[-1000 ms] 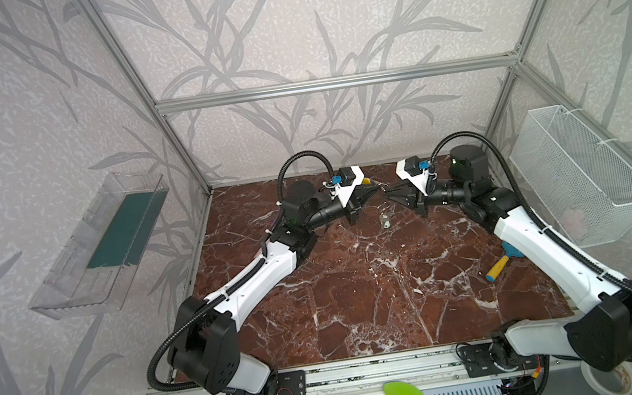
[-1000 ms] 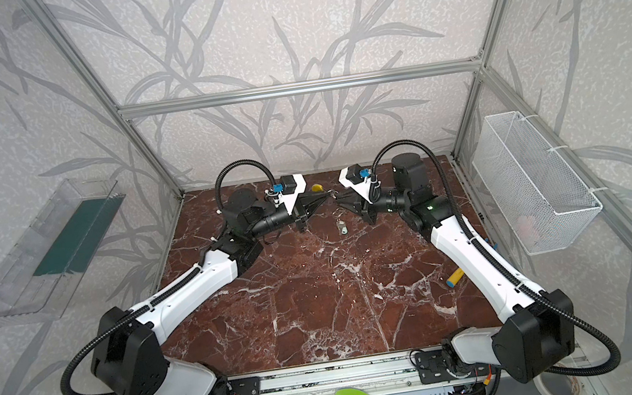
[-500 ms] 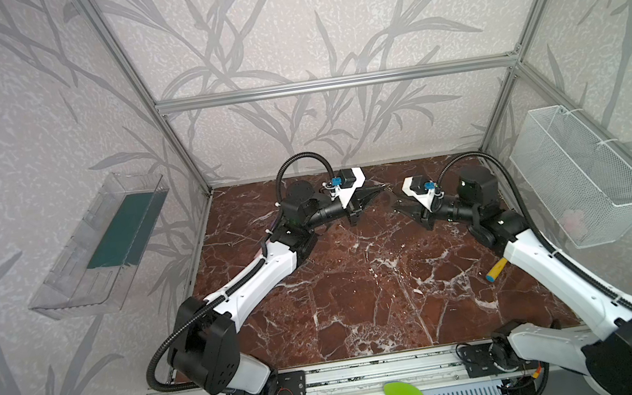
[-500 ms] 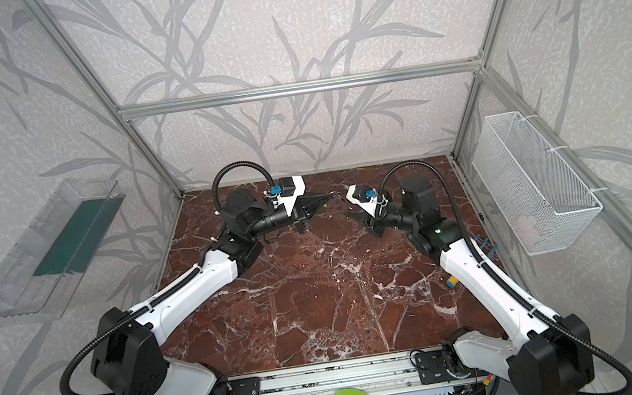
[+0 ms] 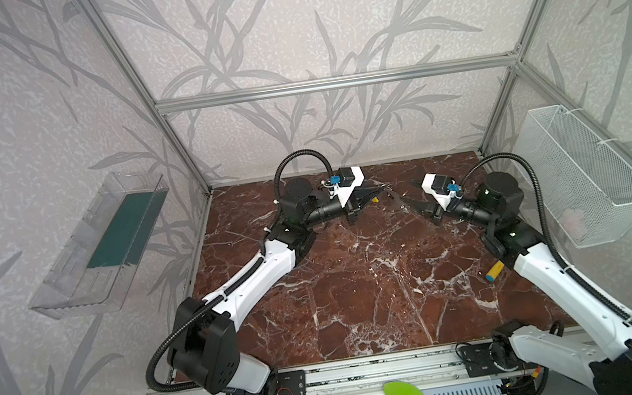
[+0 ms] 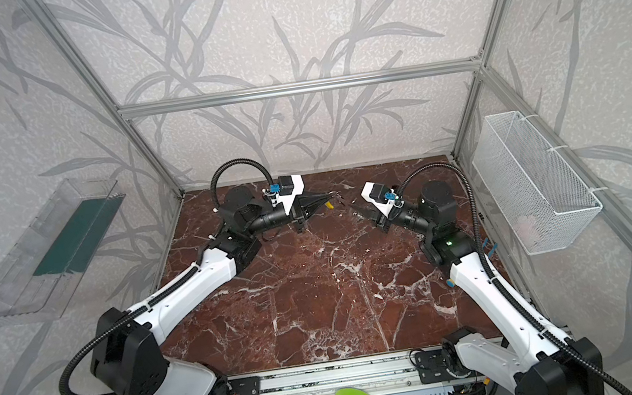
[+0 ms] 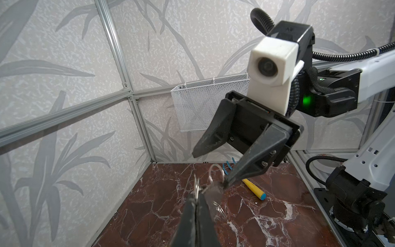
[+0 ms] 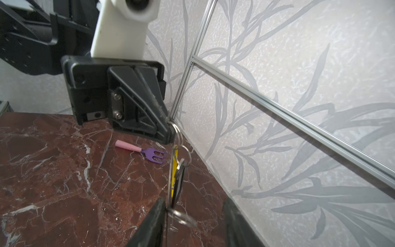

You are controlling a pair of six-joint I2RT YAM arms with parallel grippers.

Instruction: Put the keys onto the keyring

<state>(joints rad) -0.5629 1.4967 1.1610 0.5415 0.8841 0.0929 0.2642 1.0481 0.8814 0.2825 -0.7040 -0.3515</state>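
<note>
The right gripper (image 7: 210, 169) has drawn back toward its own side and spread its jaws, one fingertip just beside the keys (image 8: 180, 173). The left gripper (image 8: 169, 130) is clenched on the keyring (image 8: 175, 157), held above the table (image 5: 360, 284) near the back wall, with the keys dangling below.

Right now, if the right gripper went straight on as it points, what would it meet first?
Probably the bunch of small silvery keys hanging on the thin grey hoop with a yellow sleeve, right ahead of the open right gripper. Behind it, the shut left gripper holds the hoop; depth is unclear.
</note>
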